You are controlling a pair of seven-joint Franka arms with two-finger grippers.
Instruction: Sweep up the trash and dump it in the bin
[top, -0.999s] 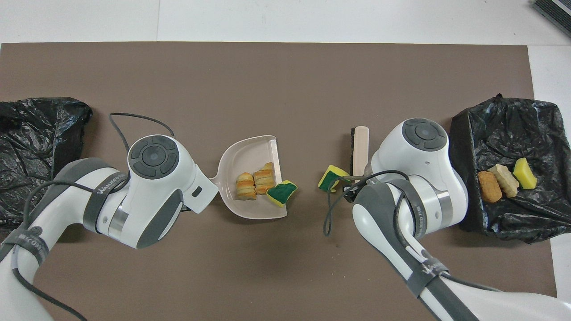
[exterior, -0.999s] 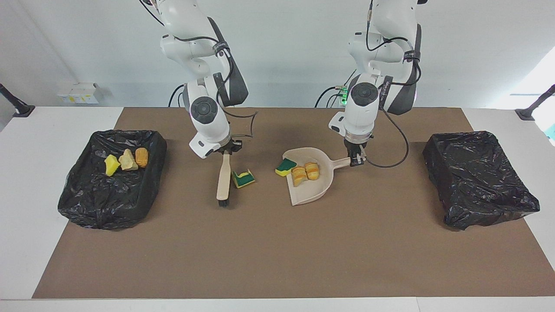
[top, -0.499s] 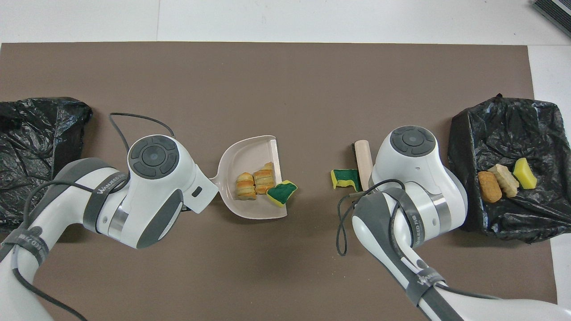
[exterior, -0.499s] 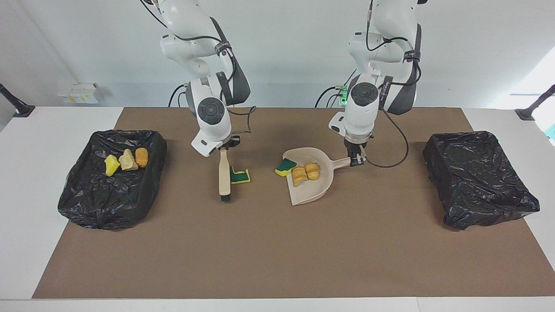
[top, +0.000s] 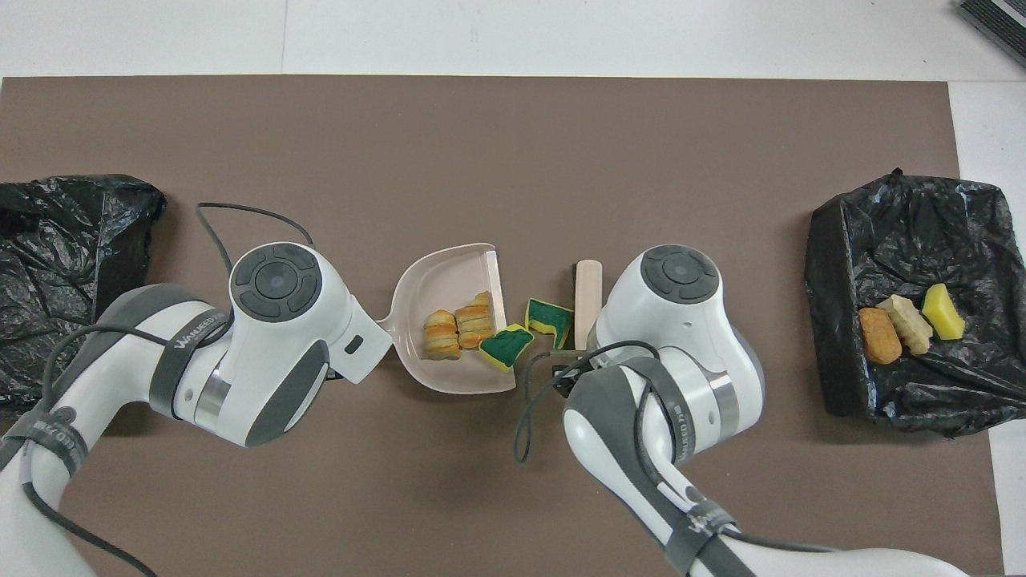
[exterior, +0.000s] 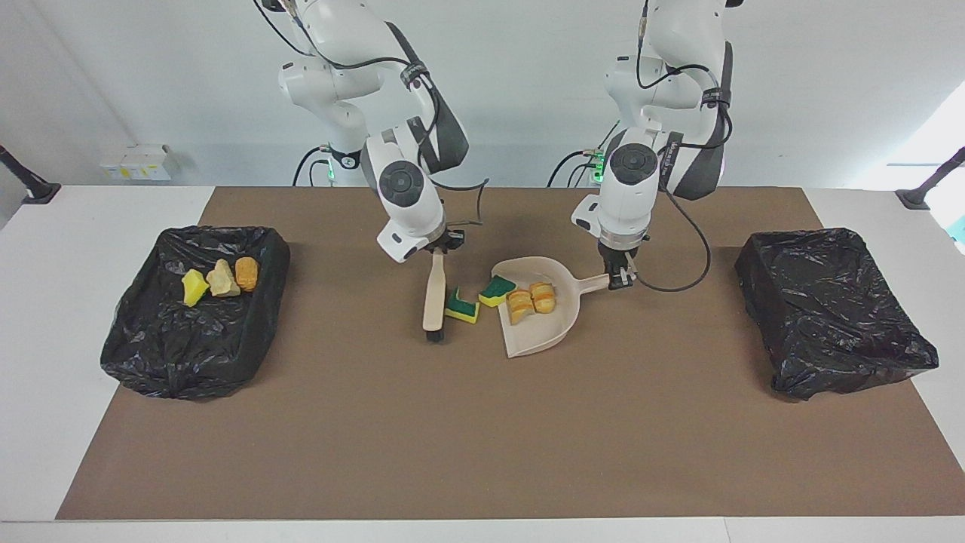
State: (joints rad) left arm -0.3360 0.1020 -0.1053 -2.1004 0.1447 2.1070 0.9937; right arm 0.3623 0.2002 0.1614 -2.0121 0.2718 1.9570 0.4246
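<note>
The right tool (exterior: 443,250) grips the brush (exterior: 433,296) to push the sponge scrap (exterior: 461,307), at the brush's 3 o'clock in the facing view, into the dustpan (exterior: 540,332), which the left tool (exterior: 620,277), apparently clamped on its handle, steadies.

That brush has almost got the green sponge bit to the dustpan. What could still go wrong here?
The loose sponge piece sits just outside the dustpan, where another sponge straddles the lip; a further push from the brush might jam them or knock that one off. The right gripper holds the brush by its end, so it could twist. Two bread lumps may spill when the left gripper lifts.
</note>
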